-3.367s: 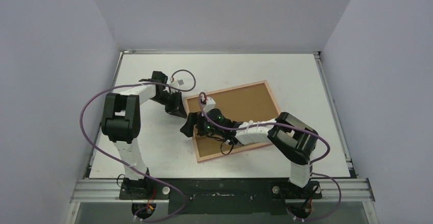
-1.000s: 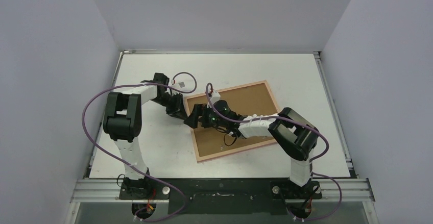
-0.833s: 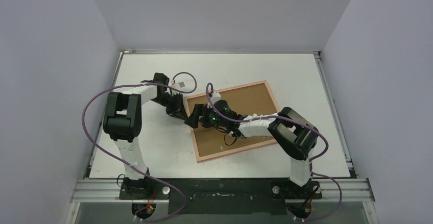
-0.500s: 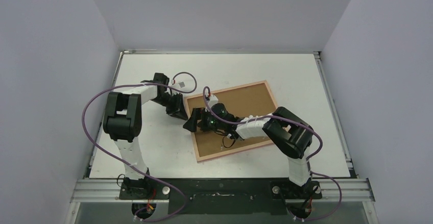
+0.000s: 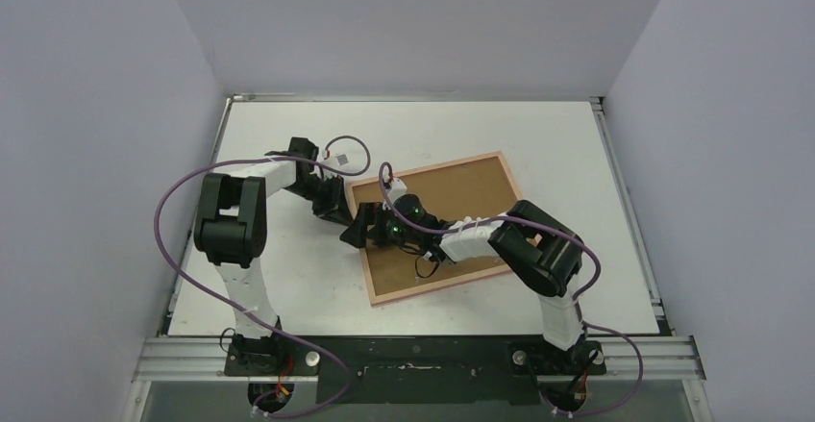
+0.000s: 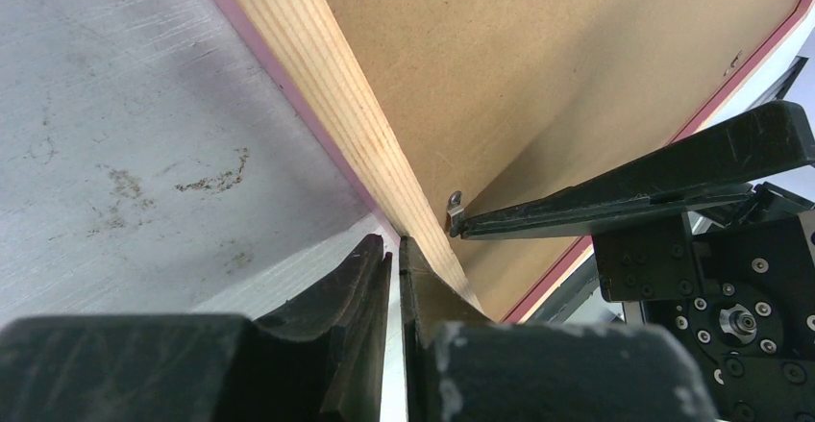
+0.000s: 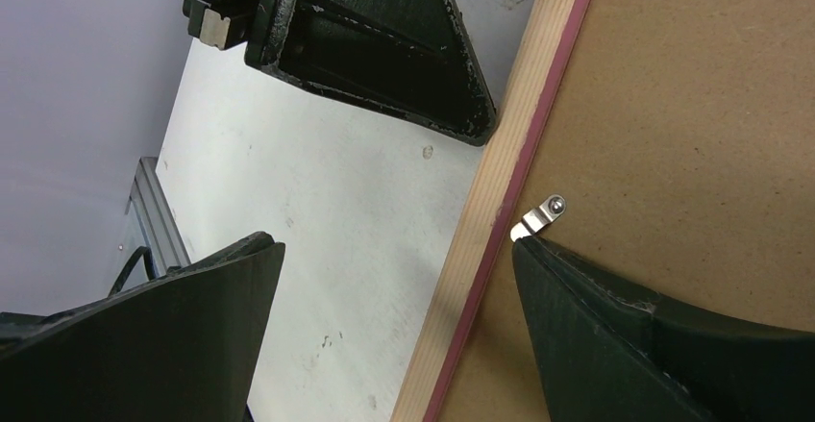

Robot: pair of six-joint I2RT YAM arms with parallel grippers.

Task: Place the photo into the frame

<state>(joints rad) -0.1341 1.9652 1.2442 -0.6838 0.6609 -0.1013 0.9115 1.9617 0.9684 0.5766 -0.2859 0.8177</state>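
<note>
The frame [image 5: 424,168] lies face down on the table, pale wood and pink border up, with a brown hardboard backing panel [image 5: 461,196] inside it. The photo is hidden. My left gripper [image 5: 338,212] is shut, its tips against the outer side of the frame's left edge [image 6: 327,66]; the wrist view shows them [image 6: 394,246] empty. My right gripper [image 5: 358,230] is open and straddles that same edge [image 7: 500,191]. In its wrist view [image 7: 396,249] one finger is over the table, and the other rests on the backing at a small metal clip [image 7: 540,216].
The clip also shows in the left wrist view [image 6: 454,198], touched by the right finger [image 6: 625,186]. The white table [image 5: 288,278] has scuff marks left of the frame. Purple cables loop over both arms. Grey walls enclose the table.
My right gripper has moved up along the frame's left edge and then slightly left, so one finger now meets the clip. My left gripper has barely shifted.
</note>
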